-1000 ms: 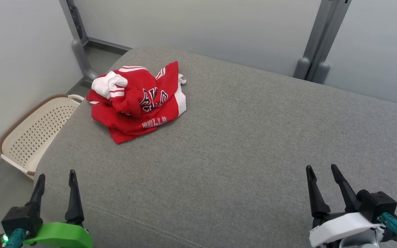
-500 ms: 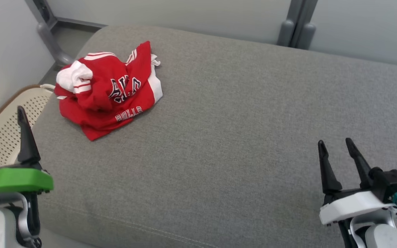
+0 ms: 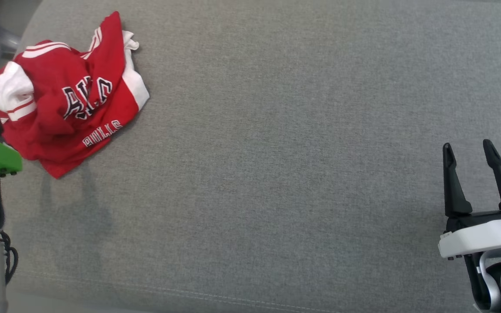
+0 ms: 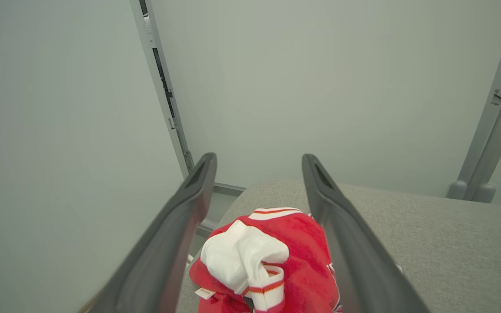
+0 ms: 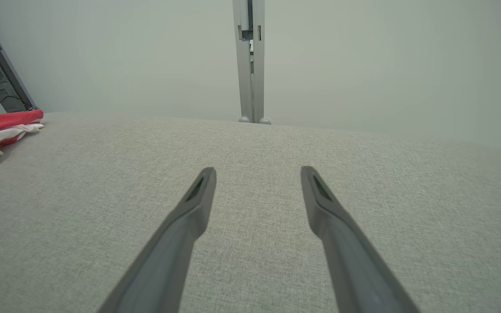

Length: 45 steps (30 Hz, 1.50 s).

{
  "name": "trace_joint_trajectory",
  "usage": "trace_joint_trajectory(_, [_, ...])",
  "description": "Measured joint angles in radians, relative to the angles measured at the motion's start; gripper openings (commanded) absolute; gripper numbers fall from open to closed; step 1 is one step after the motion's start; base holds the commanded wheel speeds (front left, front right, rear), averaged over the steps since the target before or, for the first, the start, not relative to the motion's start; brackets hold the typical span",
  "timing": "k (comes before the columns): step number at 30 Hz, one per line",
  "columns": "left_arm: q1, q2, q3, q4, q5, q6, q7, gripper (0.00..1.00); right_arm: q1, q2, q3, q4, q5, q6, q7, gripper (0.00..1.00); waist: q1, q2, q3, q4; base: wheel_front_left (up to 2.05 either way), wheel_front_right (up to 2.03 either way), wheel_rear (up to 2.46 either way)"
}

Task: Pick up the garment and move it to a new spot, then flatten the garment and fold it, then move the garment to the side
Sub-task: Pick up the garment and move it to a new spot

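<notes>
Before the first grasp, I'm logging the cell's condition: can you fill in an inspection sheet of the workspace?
Surface: grey fabric cushion, stitched seam along the near edge, no stains visible.
Job's things: red and white garment, crumpled in a heap at the far left, lettering partly showing, not flattened or folded.
Clutter: nothing seen.
Claws: left claw open, at the garment's left side, gripping nothing; right claw open, over bare cushion at the right.
Cables: dark cable hanging in loops beside the left arm.
Surroundings: pale walls; grey upright posts behind the cushion.
</notes>
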Motion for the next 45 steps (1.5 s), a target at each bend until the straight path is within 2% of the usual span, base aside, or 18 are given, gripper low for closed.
trace_joint_trajectory(11, [-0.159, 0.072, 0.015, 0.269, -0.048, -0.052, 0.052, 1.00, -0.018, -0.031, -0.051, -0.046, 0.000, 0.000, 0.013, 1.00, -0.0001, -0.0001, 0.109, -0.074, 0.00, 0.00, 0.00])
trace_joint_trajectory(20, [-0.241, 0.071, -0.027, 0.472, -0.092, -0.104, 0.145, 1.00, -0.029, -0.039, -0.064, -0.064, 0.001, 0.000, 0.022, 1.00, 0.0000, 0.0000, 0.160, -0.100, 0.00, 0.00, 0.00])
trace_joint_trajectory(26, [-0.267, 0.067, -0.056, 0.580, -0.137, -0.119, 0.240, 1.00, -0.031, -0.032, -0.050, -0.060, 0.001, 0.000, 0.022, 1.00, -0.0001, 0.0000, 0.158, -0.104, 0.00, 0.00, 0.00])
trace_joint_trajectory(27, [-0.269, 0.067, -0.063, 0.593, -0.138, -0.121, 0.258, 0.88, -0.031, -0.032, -0.049, -0.059, 0.001, 0.000, 0.022, 1.00, -0.0001, 0.0000, 0.156, -0.105, 0.00, 0.00, 0.00])
trace_joint_trajectory(28, [-0.272, 0.067, -0.069, 0.607, -0.147, -0.122, 0.274, 0.43, -0.032, -0.031, -0.047, -0.056, 0.001, 0.000, 0.021, 1.00, -0.0001, 0.0000, 0.154, -0.107, 0.00, 0.00, 0.00])
trace_joint_trajectory(29, [-0.274, 0.066, -0.076, 0.613, -0.153, -0.122, 0.280, 0.04, -0.033, -0.031, -0.047, -0.054, 0.001, 0.000, 0.021, 1.00, 0.0000, 0.0000, 0.152, -0.108, 0.00, 0.00, 0.00])
trace_joint_trajectory(30, [-0.276, 0.066, -0.079, 0.617, -0.160, -0.123, 0.279, 0.00, -0.034, -0.031, -0.046, -0.053, 0.001, 0.000, 0.021, 1.00, -0.0001, 0.0000, 0.151, -0.109, 0.00, 0.00, 0.00])
trace_joint_trajectory(32, [-0.280, 0.067, -0.086, 0.631, -0.173, -0.125, 0.275, 0.00, -0.035, -0.031, -0.045, -0.053, 0.001, 0.000, 0.021, 1.00, -0.0001, 0.0000, 0.147, -0.110, 0.00, 0.00, 0.00])
trace_joint_trajectory(45, [-0.339, 0.108, -0.088, 0.642, -0.150, -0.116, 0.047, 0.00, -0.037, 0.000, -0.015, 0.007, 0.008, 0.000, -0.007, 1.00, -0.0001, -0.0001, 0.077, -0.116, 0.00, 0.00, 0.00])
